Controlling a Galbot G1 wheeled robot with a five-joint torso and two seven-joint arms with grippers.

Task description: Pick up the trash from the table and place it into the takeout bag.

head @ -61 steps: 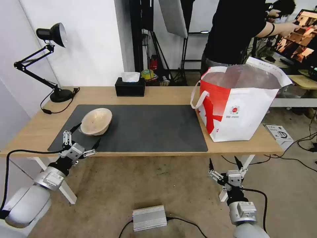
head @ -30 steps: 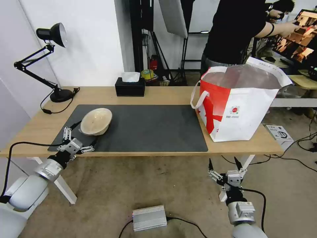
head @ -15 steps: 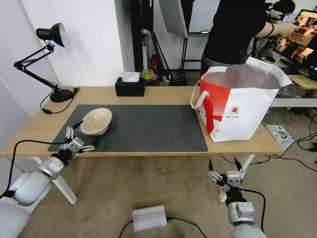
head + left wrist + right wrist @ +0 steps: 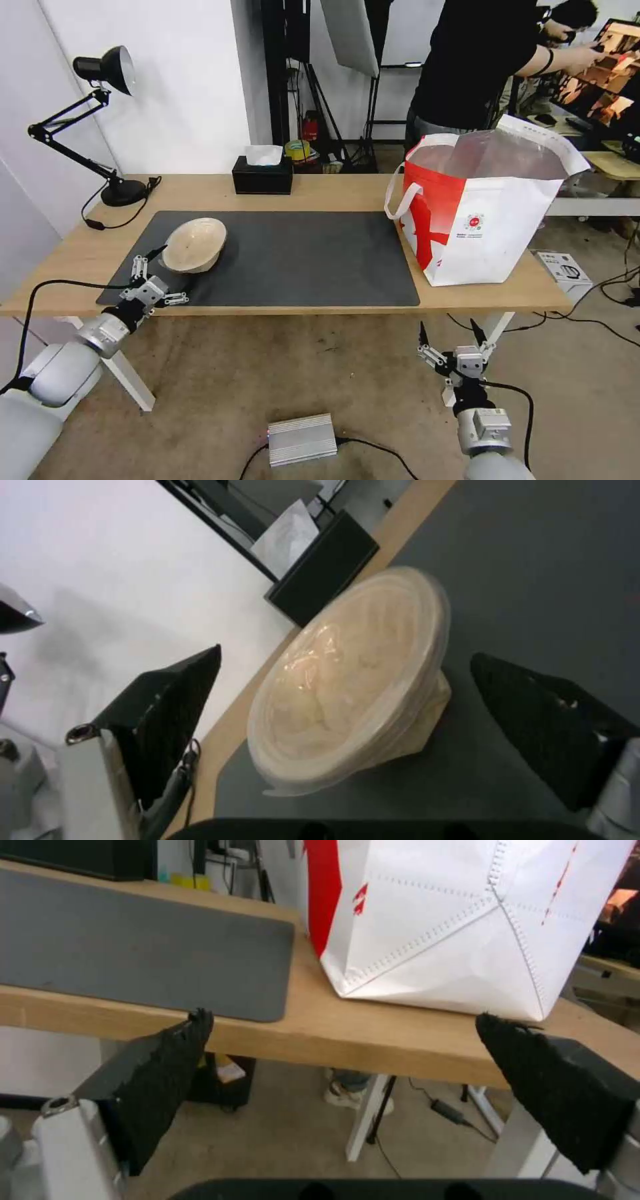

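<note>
Trash on the tabletop [image 4: 320, 190] looks down to one piece: the beige shallow bowl [image 4: 194, 245], sitting upright at the left end of the dark grey mat [image 4: 300, 260]. No white bowl and no red cup are out on the wood, so my read is that those two are already in the takeout bag [image 4: 490, 220], though its inside can't be seen from here. The bag stands upright at the right end of the tabletop, mouth open and foil lining showing, well apart from the bowl.

The left gripper [image 4: 164, 274] sits low at the near-left corner of the mat, just in front of the bowl, fingers spread wide and holding nothing. From the left wrist camera the bowl [image 4: 353, 680] lies between the two black fingers [image 4: 540, 725] with clear gaps on both sides, so no contact yet. The grasp, the carry across and the drop into the bag are all left to do.

The right gripper [image 4: 448, 337] hangs below the tabletop edge near the bag, fingers also wide apart and empty; it looks idle.

Against two seconds back, the left gripper has slid a touch leftward and farther along the mat toward the bowl's near rim, settling into line. The bowl and bag have not shifted, and the right gripper has barely stirred.
</note>
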